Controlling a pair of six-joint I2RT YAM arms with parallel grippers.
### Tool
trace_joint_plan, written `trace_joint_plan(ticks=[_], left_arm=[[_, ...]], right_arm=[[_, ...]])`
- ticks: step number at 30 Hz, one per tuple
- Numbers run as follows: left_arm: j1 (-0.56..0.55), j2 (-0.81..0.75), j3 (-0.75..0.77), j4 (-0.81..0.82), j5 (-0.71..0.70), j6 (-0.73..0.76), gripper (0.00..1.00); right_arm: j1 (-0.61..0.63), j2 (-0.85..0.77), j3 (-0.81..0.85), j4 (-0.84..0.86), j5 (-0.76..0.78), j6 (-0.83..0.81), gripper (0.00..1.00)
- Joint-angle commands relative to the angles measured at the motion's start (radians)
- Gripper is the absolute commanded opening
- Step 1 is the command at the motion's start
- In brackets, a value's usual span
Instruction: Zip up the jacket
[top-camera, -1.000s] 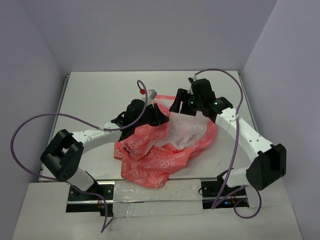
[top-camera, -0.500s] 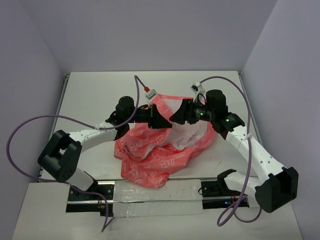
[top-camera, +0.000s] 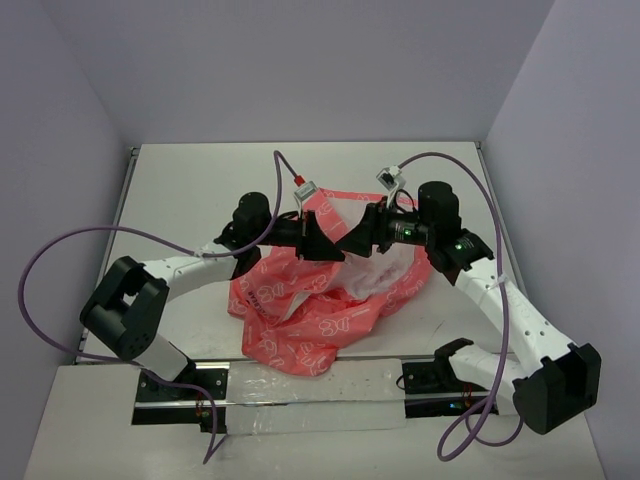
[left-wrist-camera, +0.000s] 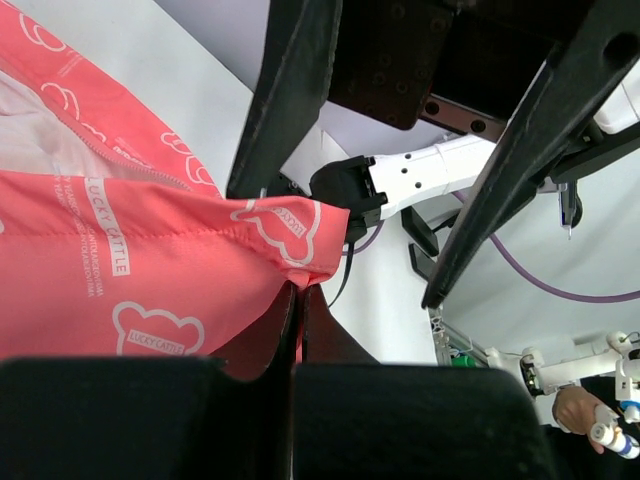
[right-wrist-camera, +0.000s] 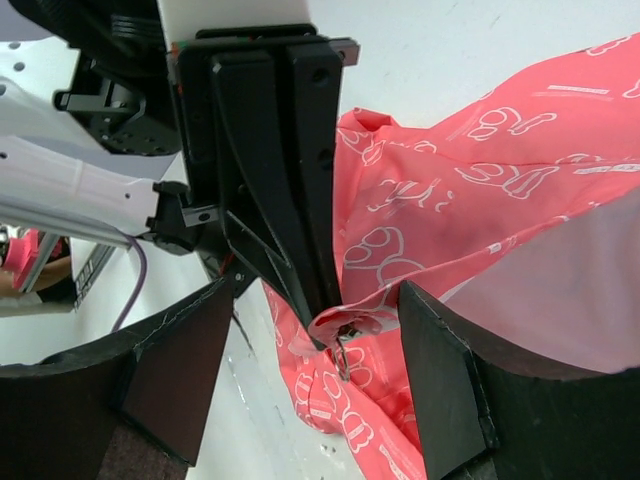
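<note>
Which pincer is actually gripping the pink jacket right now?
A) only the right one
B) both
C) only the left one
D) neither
C: the left pincer is pinched shut on an edge of the jacket, while the right pincer faces it with its fingers spread wide, closed on nothing.

Overhead; opposed wrist close-ups sharing jacket (top-camera: 320, 310)

Over 1 s my right claw (top-camera: 352, 243) has swung round to face my left claw (top-camera: 325, 243), which slid toward it; the jacket (top-camera: 320, 310) edge now sits between their tips.
</note>
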Motion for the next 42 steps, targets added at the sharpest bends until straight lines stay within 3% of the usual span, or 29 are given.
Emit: trace_joint_plan(ticks=[1,12,17,27,42], left_arm=[[0.005,0.017,0.056,0.085,0.024,-0.006,0.00],[0.026,0.006,0.043,0.095,0.034,-0.014,0.00],[0.029,-0.002,0.033,0.121,0.039,-0.029,0.00],[0.028,-0.008,0.018,0.139,0.047,-0.036,0.00],[0.028,0.001,0.003,0.203,0.061,-0.070,0.00]], right_arm=[[-0.003,-0.050,-0.021,0.033,-0.042,-0.009,0.73],[-0.011,-0.122,-0.100,0.061,0.018,0.034,0.70],[-0.026,-0.113,-0.129,0.108,0.034,0.077,0.54],[-0.065,-0.095,-0.170,0.203,0.007,0.159,0.43],[-0.066,-0.033,-0.169,0.339,-0.087,0.236,0.36]])
